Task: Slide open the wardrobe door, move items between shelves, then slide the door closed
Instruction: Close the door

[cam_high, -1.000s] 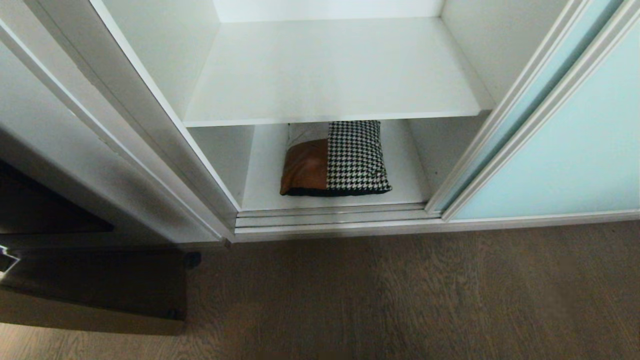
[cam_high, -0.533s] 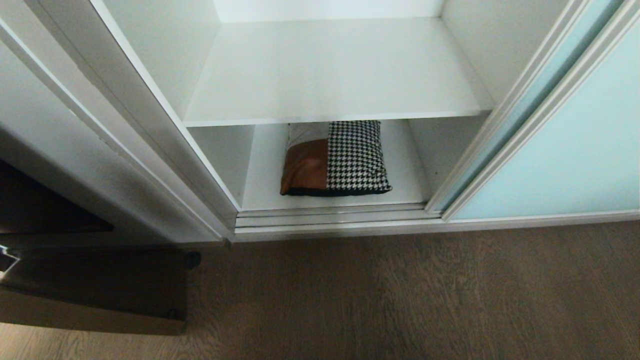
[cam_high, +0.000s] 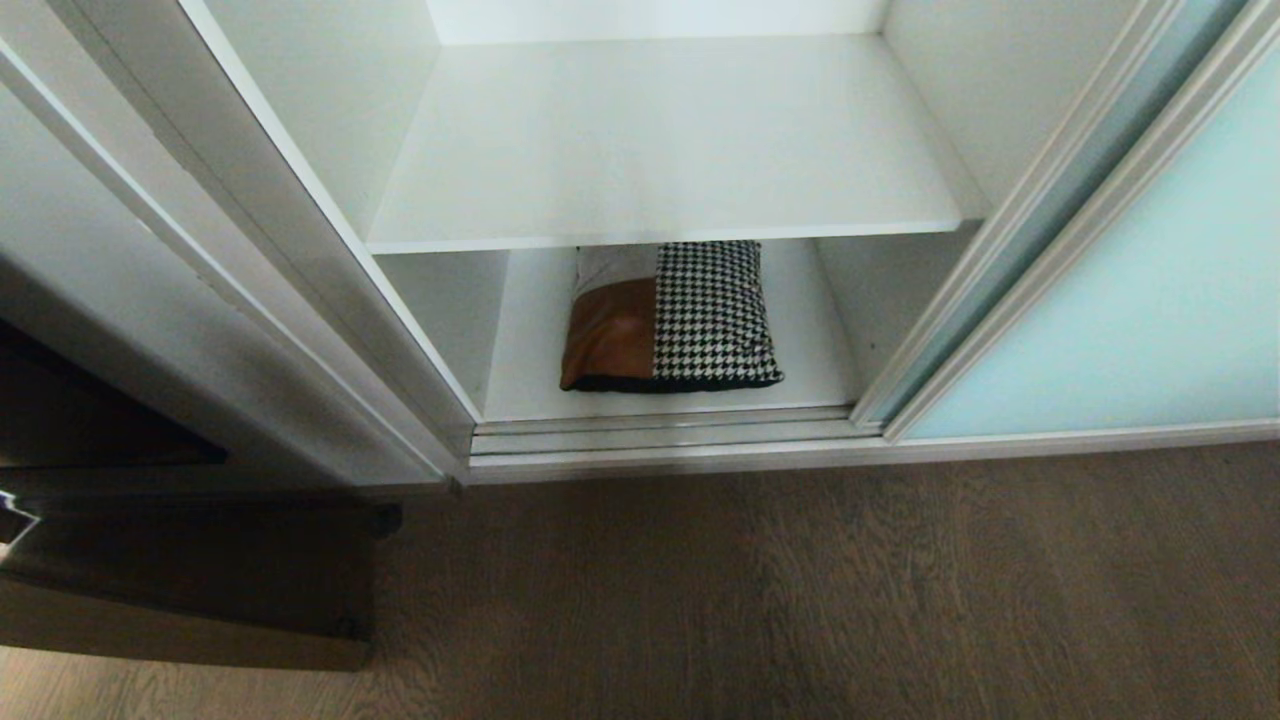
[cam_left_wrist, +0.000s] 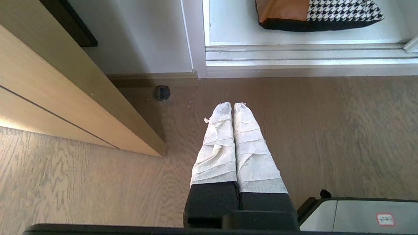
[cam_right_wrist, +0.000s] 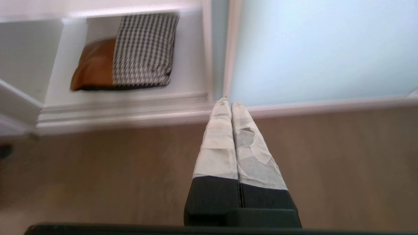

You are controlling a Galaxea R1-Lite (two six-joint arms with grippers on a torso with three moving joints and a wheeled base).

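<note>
- Nothing in the head view has moved since the earlier frames: the cushion [cam_high: 668,318] lies in the same spot, lower centre of the frame, and neither arm shows there.
- The sliding wardrobe door [cam_high: 1120,290] stands pushed aside at the right of the frame, so the compartment is open.
- The cushion rests flat on the bottom shelf [cam_high: 820,385], under the bare upper shelf [cam_high: 660,150], near the front edge and apart from both side walls.
- The left hand [cam_left_wrist: 233,105] hangs over the wooden floor [cam_high: 800,600], fingers pressed together, holding nothing.
- The right hand [cam_right_wrist: 227,101] is likewise closed and empty; in its wrist view it points at the door's lower frame, right of the cushion.
- The opening step looks done; moving the cushion is still to come. Next, the right hand likely needs to spread its fingers and reach into the low compartment.
</note>
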